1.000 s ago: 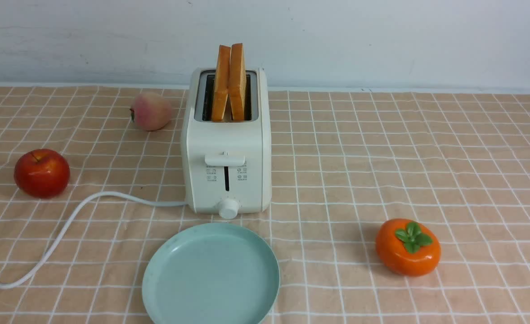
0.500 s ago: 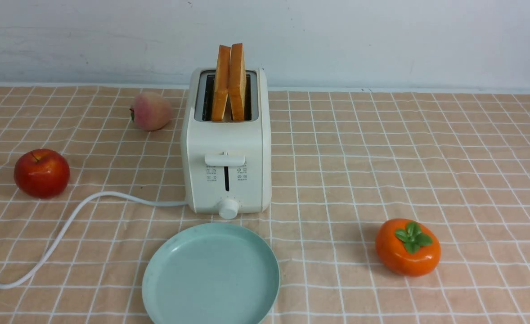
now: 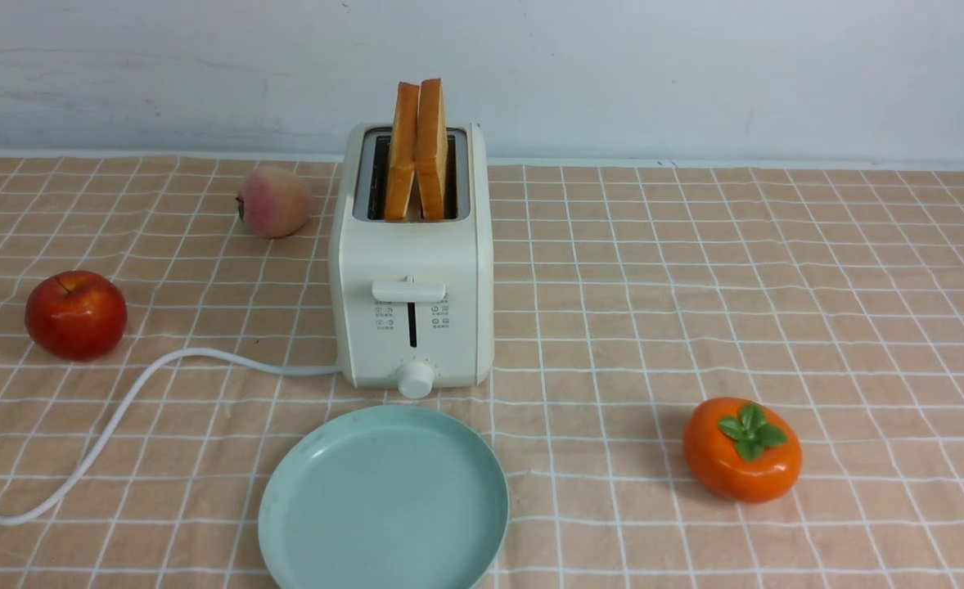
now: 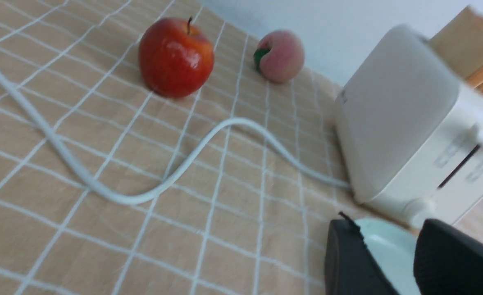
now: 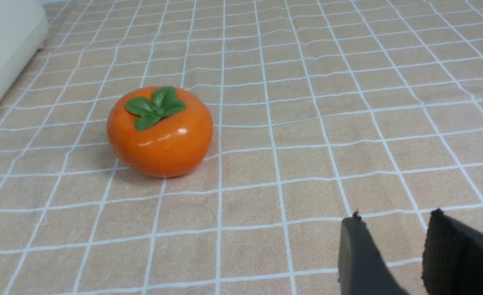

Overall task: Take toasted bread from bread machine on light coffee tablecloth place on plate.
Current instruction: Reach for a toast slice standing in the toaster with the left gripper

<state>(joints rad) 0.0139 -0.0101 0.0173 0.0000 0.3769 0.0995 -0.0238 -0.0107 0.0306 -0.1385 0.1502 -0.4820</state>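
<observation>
Dead centre on the counter, over a light tan woven cloth [image 3: 777, 270] gridded with thin white lines, I have the cream-white, round-cornered smooth-shelled toaster [image 3: 412, 270], its flat lever [image 3: 408, 290] and round knob [image 3: 416, 379] facing me. Small printed icons flank the lever slot, too small for me to read. Two square slices of toast [image 3: 418, 147] stand upright in its slots, well proud of the top, nearly touching at their upper edges; the faces are pale golden, the crusts darker orange-brown.

At 6 o'clock from the toaster, just beside it, lies a round pale teal-green plate [image 3: 384, 499] with a shallow raised rim. A smooth white cord [image 3: 122, 401] curves away toward 8 o'clock. A glossy red apple [image 3: 76, 315] sits at 9 o'clock, a matte pink peach [image 3: 274, 202] at 10, a shiny orange persimmon [image 3: 741, 450] with a green leaf cap at 4.

The left tool [image 4: 385, 221] has its dark fingers apart, gripping nothing, the plate's rim showing through the gap. The right tool [image 5: 395, 215] is likewise spread over bare cloth, near the persimmon.
</observation>
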